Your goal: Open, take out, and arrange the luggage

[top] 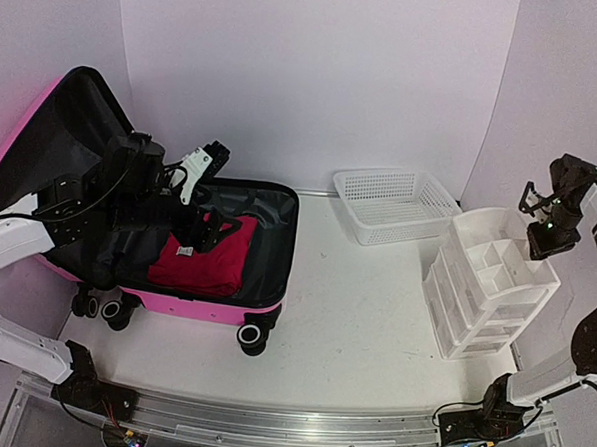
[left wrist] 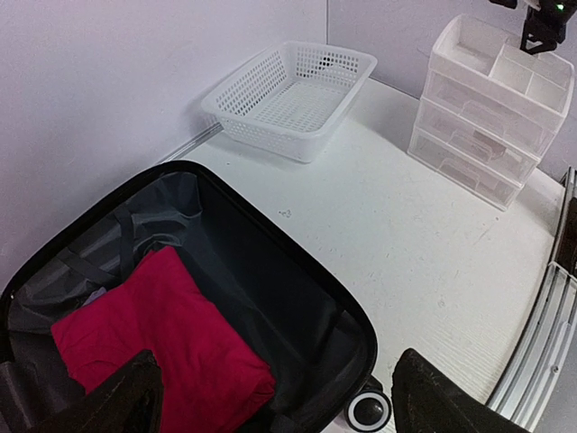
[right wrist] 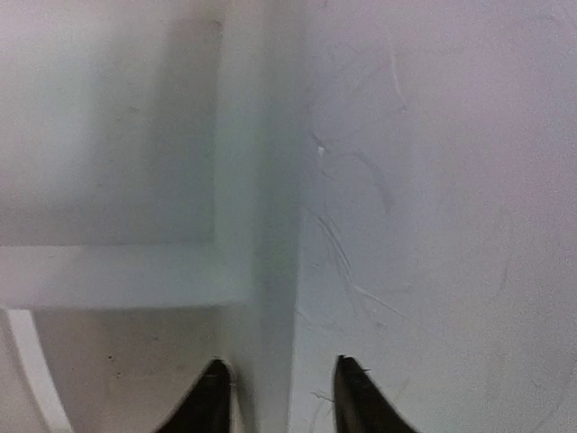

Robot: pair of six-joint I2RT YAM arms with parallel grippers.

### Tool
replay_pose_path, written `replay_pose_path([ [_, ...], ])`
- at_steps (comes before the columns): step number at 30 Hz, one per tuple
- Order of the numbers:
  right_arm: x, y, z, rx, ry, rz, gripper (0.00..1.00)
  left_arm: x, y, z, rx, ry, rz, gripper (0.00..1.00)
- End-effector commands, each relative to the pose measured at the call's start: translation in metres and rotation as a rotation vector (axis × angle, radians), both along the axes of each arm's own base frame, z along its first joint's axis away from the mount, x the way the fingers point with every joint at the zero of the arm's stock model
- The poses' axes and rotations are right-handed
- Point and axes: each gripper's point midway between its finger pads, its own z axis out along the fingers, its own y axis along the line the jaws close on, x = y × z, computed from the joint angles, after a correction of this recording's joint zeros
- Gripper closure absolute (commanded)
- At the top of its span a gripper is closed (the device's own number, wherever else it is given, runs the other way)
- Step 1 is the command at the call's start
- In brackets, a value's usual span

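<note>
The pink luggage [top: 206, 307] lies open at the table's left, its lid leaning back against the wall and its black lining [left wrist: 270, 280] showing. A folded red cloth [top: 211, 264] [left wrist: 162, 343] lies inside it. My left gripper [top: 204, 194] hovers above the open case, its black fingers [left wrist: 122, 401] spread wide with nothing between them. At the far right, my right gripper [top: 542, 208] [right wrist: 281, 397] points down at the top of the white drawer organizer [top: 491, 284]. Its fingertips [right wrist: 209, 401] stand slightly apart on either side of the organizer's outer wall [right wrist: 257, 225].
A white mesh basket [top: 395, 204] [left wrist: 293, 95] stands at the back, right of the case. The drawer organizer [left wrist: 491, 99] has open top compartments and stacked drawers. A metal rail [top: 298, 424] runs along the near edge. White walls close in the left, back and right.
</note>
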Motion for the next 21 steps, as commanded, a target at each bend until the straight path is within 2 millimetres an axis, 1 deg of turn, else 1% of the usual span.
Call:
replay_pose_path([
  [1,-0.029,-0.032,0.023,-0.182,0.070,-0.078,0.48,0.004,0.002,0.021,-0.021,-0.053,0.004,0.12],
  [3,-0.032,-0.029,0.038,-0.165,0.043,-0.097,0.42,0.006,0.002,0.019,-0.021,-0.044,0.011,0.11],
  [6,-0.036,-0.024,0.059,-0.135,-0.005,-0.162,0.38,0.009,0.001,0.016,-0.024,-0.026,0.023,0.10],
  [8,-0.034,-0.018,0.070,-0.119,-0.031,-0.183,0.34,0.012,-0.002,0.013,-0.025,-0.011,0.031,0.09],
  [10,-0.029,-0.009,0.079,-0.115,-0.051,-0.178,0.31,0.015,-0.004,0.011,-0.027,0.005,0.045,0.08],
  [12,-0.016,0.014,0.086,-0.105,-0.074,-0.123,0.28,0.019,-0.006,0.010,-0.038,0.023,0.067,0.07],
  [13,-0.009,0.028,0.092,-0.097,-0.101,-0.093,0.27,0.022,-0.007,0.010,-0.045,0.033,0.084,0.05],
  [15,0.007,0.071,0.090,-0.021,-0.117,-0.006,0.26,0.027,-0.009,0.011,-0.055,0.043,0.110,0.03],
  [17,0.024,0.125,0.079,0.100,-0.118,0.097,0.25,0.032,-0.010,0.011,-0.063,0.055,0.138,0.02],
  [19,0.034,0.177,0.066,0.195,-0.102,0.197,0.25,0.037,-0.012,0.010,-0.067,0.063,0.159,0.02],
  [21,0.040,0.223,0.053,0.260,-0.074,0.272,0.25,0.040,-0.013,0.010,-0.076,0.073,0.176,0.02],
])
